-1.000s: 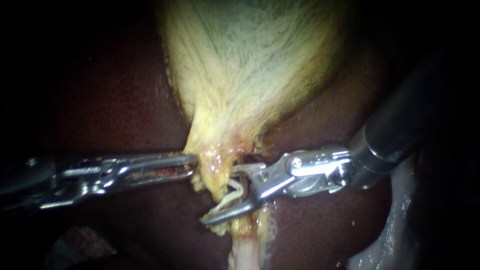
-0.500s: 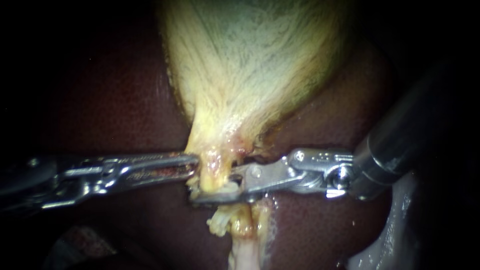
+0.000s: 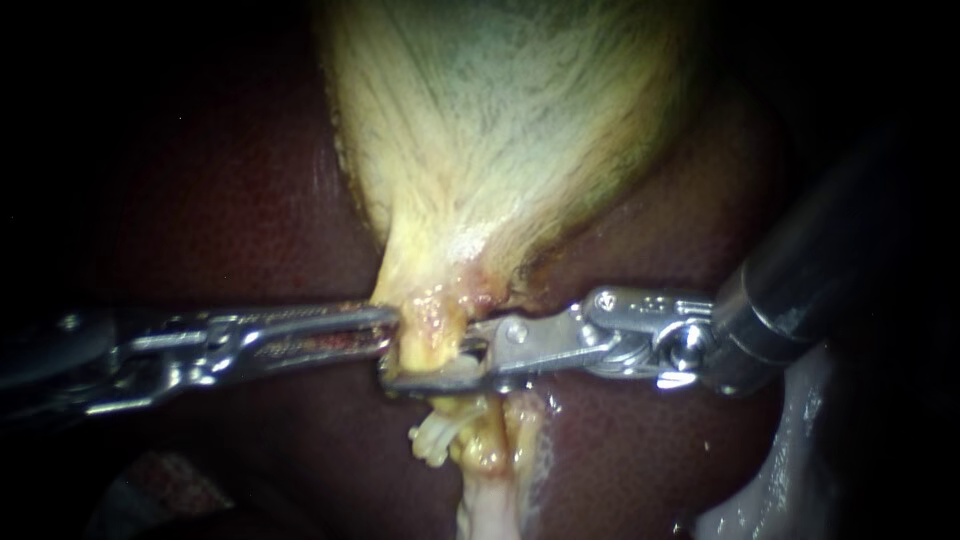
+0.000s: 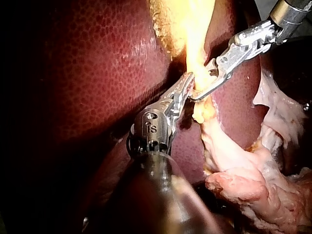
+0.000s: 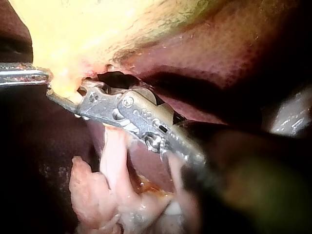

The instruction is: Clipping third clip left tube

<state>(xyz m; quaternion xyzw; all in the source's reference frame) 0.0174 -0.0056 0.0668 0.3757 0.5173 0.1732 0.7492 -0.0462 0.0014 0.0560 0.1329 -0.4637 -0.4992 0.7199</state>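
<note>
The right instrument (image 3: 428,364), silver with two hinged jaws, has both jaws clamped across the narrow yellow tube (image 3: 425,335) just below the pale yellow-green gallbladder (image 3: 500,130). The left instrument (image 3: 388,332) holds its jaws together, pinching that tube's side. Dark red liver (image 3: 220,200) lies behind.

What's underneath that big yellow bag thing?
The gallbladder lies on the dark red liver, which shows around its sides. The part straight underneath is covered, so it cannot be seen.
</note>
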